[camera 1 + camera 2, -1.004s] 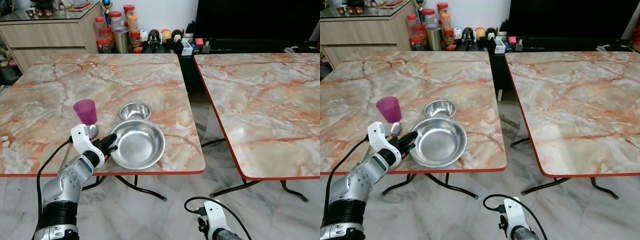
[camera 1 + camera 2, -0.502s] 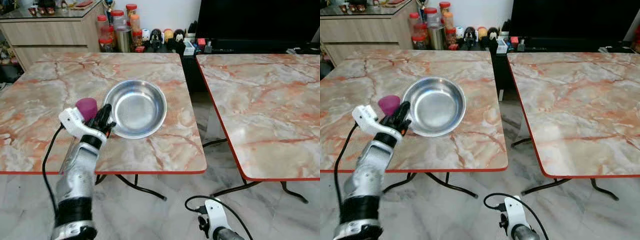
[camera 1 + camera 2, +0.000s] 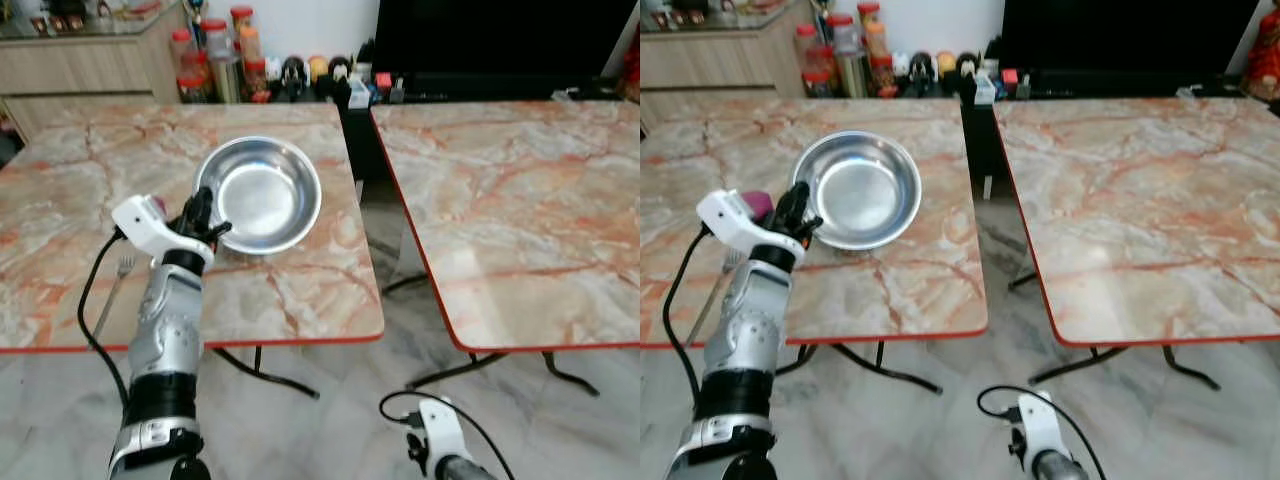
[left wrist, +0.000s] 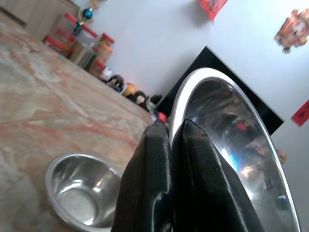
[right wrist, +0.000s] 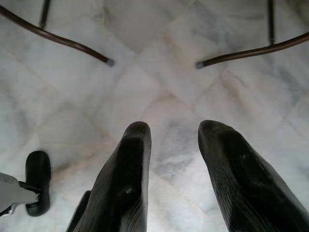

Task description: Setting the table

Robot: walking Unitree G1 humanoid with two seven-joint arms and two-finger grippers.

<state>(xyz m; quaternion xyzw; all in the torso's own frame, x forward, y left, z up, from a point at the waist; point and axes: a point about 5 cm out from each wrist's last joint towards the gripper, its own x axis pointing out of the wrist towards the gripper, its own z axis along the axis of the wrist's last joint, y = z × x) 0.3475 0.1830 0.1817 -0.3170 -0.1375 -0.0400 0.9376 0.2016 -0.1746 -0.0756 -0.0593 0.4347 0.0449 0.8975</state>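
Observation:
My left gripper (image 3: 206, 222) is shut on the near rim of a large steel bowl (image 3: 262, 195) and holds it tilted above the left marble table (image 3: 60, 200). In the left wrist view its black fingers (image 4: 149, 183) pinch that bowl's rim (image 4: 231, 145), and a small steel bowl (image 4: 82, 195) sits on the table below. A purple cup (image 3: 758, 203) peeks out behind the left wrist. A fork (image 3: 112, 290) lies on the table near the front edge. My right gripper (image 5: 175, 128) hangs open low over the floor.
A second marble table (image 3: 520, 200) stands to the right across a narrow gap. Jars (image 3: 215, 55) and small figures line the back wall beside a wooden cabinet (image 3: 90, 60) and a black screen (image 3: 490, 40). Table legs (image 5: 72, 46) cross the tiled floor.
My left gripper has lifted the large bowl off the table's front area and raised it, tilted, over the small bowl. The camera has turned slightly right.

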